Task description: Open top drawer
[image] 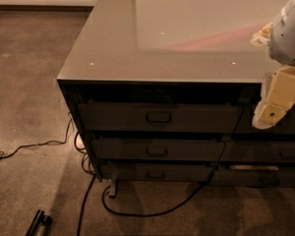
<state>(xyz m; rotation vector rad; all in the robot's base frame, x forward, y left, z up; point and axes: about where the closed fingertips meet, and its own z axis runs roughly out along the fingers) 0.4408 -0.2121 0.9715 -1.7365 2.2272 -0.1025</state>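
Right of the top drawer, tool at counter edge

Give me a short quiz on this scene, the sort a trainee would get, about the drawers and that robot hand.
1. How many drawer fronts are in the stack that holds the top drawer?
2. True or false: the gripper is touching that drawer's metal pull.
3. What lies on the carpet by the cabinet? A) cables B) a cup C) a shoe

Key: 1. Three. 2. False; it hangs off to the right, in front of the other stack. 3. A.
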